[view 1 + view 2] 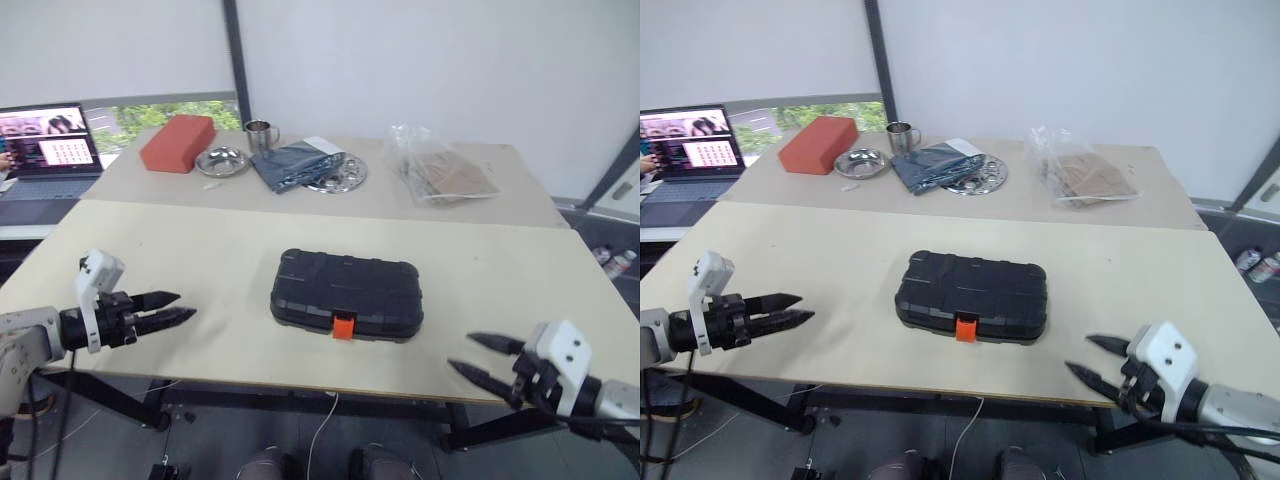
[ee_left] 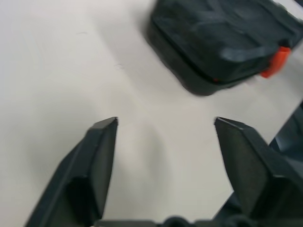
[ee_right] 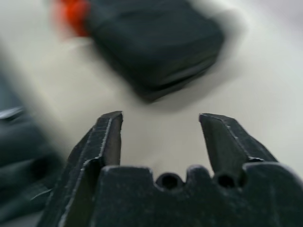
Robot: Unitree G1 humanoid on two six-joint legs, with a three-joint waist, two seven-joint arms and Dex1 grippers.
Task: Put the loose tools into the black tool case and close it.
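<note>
Black tool case [image 1: 347, 294] lies shut, lid down, orange latch [image 1: 343, 326] facing near edge of surface [image 1: 200, 250], about midway along it. We see left hand [image 1: 174, 310] over near-left corner, fingers apart, gripping nothing. Right hand [image 1: 484, 357] just off near edge toward right corner, fingers apart, empty. Both well apart from case. Red-brown block [image 1: 178, 143] on far surface.

Each arm ends in a white, boxy wrist housing, the right one with small dark screw holes, carrying two black tapered fingers [image 1: 158, 309] with ridged bases.
</note>
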